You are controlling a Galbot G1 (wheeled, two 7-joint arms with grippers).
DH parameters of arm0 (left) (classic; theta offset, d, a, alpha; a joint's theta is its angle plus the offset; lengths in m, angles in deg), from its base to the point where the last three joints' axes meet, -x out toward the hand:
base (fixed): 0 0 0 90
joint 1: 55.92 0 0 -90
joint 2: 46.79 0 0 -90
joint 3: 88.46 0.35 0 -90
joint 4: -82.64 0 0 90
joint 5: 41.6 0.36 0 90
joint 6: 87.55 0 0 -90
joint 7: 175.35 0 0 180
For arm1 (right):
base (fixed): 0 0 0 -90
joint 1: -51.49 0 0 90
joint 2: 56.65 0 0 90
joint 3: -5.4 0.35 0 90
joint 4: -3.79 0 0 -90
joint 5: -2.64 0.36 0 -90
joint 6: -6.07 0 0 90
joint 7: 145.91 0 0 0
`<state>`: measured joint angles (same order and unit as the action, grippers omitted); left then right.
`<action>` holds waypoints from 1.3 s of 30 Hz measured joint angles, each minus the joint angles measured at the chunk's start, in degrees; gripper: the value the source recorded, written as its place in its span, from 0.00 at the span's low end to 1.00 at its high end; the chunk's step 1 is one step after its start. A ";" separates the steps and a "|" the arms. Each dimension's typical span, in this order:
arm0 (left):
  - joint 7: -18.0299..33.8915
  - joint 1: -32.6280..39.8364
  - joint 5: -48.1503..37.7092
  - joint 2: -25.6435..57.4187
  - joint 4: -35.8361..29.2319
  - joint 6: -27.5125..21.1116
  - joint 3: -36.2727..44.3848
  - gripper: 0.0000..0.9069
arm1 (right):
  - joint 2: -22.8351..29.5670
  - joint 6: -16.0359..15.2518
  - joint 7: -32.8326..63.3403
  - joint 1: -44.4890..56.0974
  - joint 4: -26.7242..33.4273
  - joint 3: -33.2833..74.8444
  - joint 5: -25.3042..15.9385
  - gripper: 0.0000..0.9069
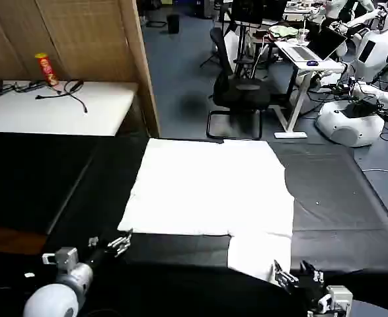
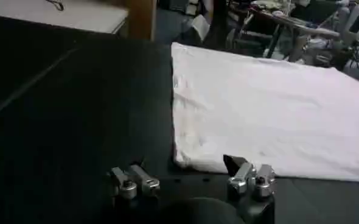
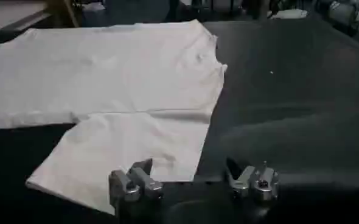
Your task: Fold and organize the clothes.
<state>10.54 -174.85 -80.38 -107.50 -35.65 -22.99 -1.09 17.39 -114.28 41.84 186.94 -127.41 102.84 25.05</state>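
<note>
I see the white T-shirt (image 1: 207, 188) lying flat on the black table cloth (image 1: 339, 205), plain side up. My left gripper (image 1: 119, 243) sits fingers apart near its corner; my right gripper (image 1: 298, 274), also spread, beside the sleeve (image 1: 260, 254).

Plain white T-shirt (image 1: 207, 188), black table cloth (image 1: 339, 198)

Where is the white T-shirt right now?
In the head view the white T-shirt lies flat in the middle of the black table cloth, with the left gripper and right gripper near its front edge.
</note>
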 joint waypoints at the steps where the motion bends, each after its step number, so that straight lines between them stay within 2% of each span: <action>1: -0.12 0.23 0.08 -0.12 0.15 -0.35 0.06 0.97 | 0.06 0.18 0.00 0.05 0.13 -0.15 -0.37 0.84; 2: -0.13 0.43 0.10 -0.24 0.28 -0.53 0.12 0.97 | 0.13 0.33 0.01 0.12 0.26 -0.30 -0.76 0.82; 3: -0.09 0.60 0.08 -0.36 0.51 -0.51 0.14 0.97 | 0.15 0.42 0.03 0.19 0.35 -0.38 -1.02 0.74; 4: 0.02 0.66 -0.09 -0.41 0.65 -0.41 0.19 0.90 | 0.16 0.48 0.12 0.25 0.42 -0.44 -1.13 0.71; 5: 0.26 0.71 -0.26 -0.50 0.85 -0.18 0.22 0.39 | 0.20 0.49 0.36 0.29 0.49 -0.50 -1.15 0.55; 6: 0.30 0.71 -0.30 -0.56 1.02 -0.12 0.24 0.16 | 0.29 0.50 0.70 0.31 0.58 -0.57 -1.15 0.51; 7: 0.31 0.68 -0.30 -0.59 1.20 -0.06 0.24 0.00 | 0.36 0.50 0.89 0.31 0.66 -0.62 -1.15 0.34; 8: 0.28 0.60 -0.30 -0.61 1.32 -0.03 0.25 0.00 | 0.47 0.51 1.02 0.32 0.75 -0.65 -1.14 0.27; 9: 0.23 0.48 -0.32 -0.63 1.41 0.10 0.25 0.00 | 0.60 0.52 1.07 0.32 0.84 -0.77 -1.13 0.15; 11: 0.11 0.32 -0.32 -0.65 1.56 0.40 0.24 0.00 | 0.77 0.54 1.08 0.45 0.96 -0.91 -1.13 0.06; 20: -0.21 0.31 -0.28 -0.75 1.09 0.95 0.72 0.00 | 0.89 0.25 1.38 1.23 0.07 -0.89 -1.08 0.00; 26: 0.34 -0.72 0.73 -1.27 -0.11 1.04 0.47 0.00 | 1.44 -1.91 4.30 3.72 -3.14 -0.42 -1.07 0.00; 31: 2.94 -3.65 1.72 -2.49 -3.32 0.37 -0.46 0.00 | 1.82 -3.24 5.76 7.32 -6.55 0.21 -1.08 0.00; 36: 4.18 -9.00 2.04 -3.50 -7.47 -0.31 -1.46 0.00 | 1.39 -2.76 5.29 9.38 -8.12 0.97 -0.28 0.00; 39: 4.23 -11.91 1.95 -3.95 -10.26 -0.34 -2.16 0.00 | 0.98 -0.51 3.16 8.64 -7.94 1.72 1.37 0.00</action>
<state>14.77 -186.77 -78.42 -111.45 -45.91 -23.33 -3.25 18.37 -114.79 45.00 195.58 -135.35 104.56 26.43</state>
